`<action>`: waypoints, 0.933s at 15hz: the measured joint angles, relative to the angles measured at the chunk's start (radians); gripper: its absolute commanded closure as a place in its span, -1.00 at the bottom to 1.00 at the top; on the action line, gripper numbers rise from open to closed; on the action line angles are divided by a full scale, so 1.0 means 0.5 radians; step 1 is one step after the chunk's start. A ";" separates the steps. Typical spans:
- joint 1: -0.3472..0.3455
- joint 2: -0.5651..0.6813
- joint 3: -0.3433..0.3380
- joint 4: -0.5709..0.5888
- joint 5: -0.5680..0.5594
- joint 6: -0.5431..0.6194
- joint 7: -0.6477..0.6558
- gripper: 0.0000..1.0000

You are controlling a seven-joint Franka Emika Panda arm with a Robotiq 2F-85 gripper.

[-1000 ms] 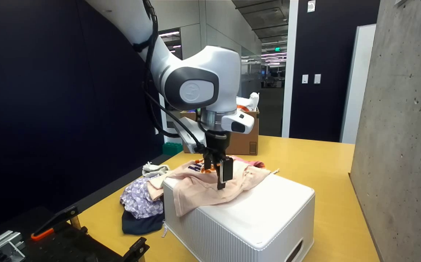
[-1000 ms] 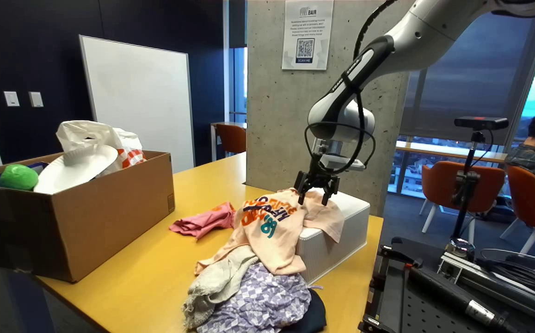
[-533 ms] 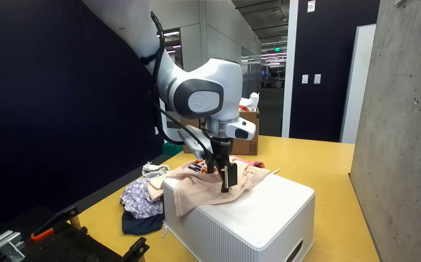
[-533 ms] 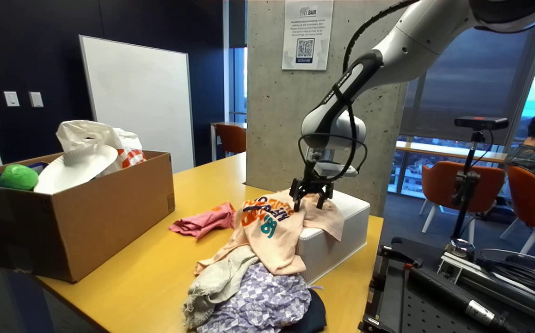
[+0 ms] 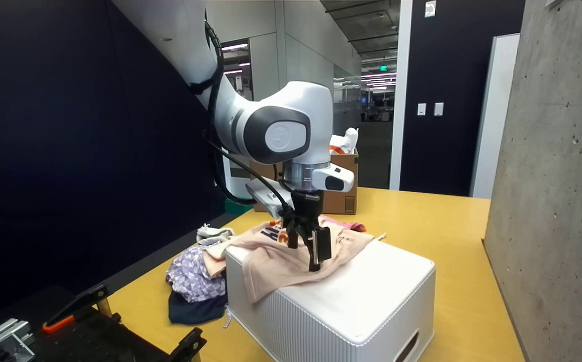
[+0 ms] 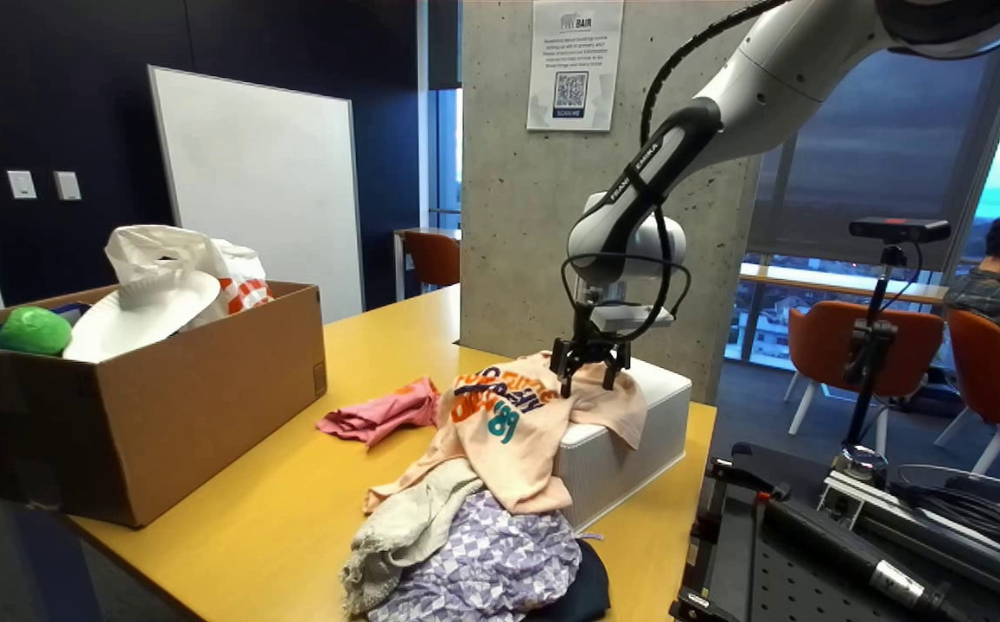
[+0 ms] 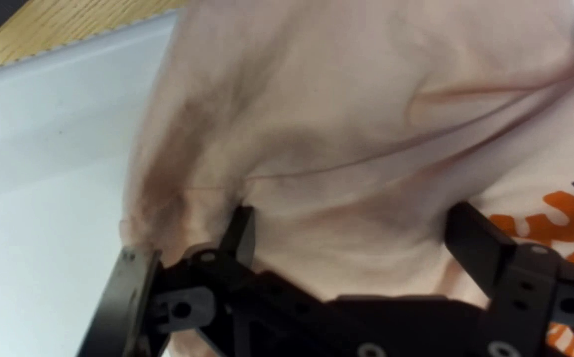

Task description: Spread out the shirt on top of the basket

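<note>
The arm (image 6: 754, 91) is mostly white (cable (image 5: 214, 93) and tool (image 6: 587, 390) black).

Tool (image 6: 588, 390) is dropping lower onto shirt (image 6: 521, 445); shirt's hanging flap is creeping slightly along ribbed side of basket (image 5: 366, 296).

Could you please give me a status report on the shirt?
End effector open, right at the shirt. Shirt rumpled, covering only part of the basket. Possible snag: purple-checked cloth at shirt's hanging end.

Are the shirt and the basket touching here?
Touching: in an exterior view, the shirt rests on part of the basket and folds down over its edge.
</note>
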 measured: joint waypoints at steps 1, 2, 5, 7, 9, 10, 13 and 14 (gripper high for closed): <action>0.006 0.000 -0.015 -0.003 -0.017 -0.013 0.022 -1.00; 0.010 0.000 -0.029 -0.006 -0.034 -0.022 0.043 -1.00; 0.016 -0.007 -0.071 -0.014 -0.061 -0.057 0.100 -1.00; 0.016 -0.016 -0.108 -0.027 -0.064 -0.083 0.134 -1.00; 0.015 -0.023 -0.150 -0.038 -0.064 -0.110 0.167 -1.00; 0.015 -0.028 -0.174 -0.044 -0.065 -0.130 0.189 -1.00; 0.015 -0.044 -0.255 -0.083 -0.111 -0.168 0.273 -1.00; 0.015 -0.049 -0.289 -0.107 -0.144 -0.170 0.311 -1.00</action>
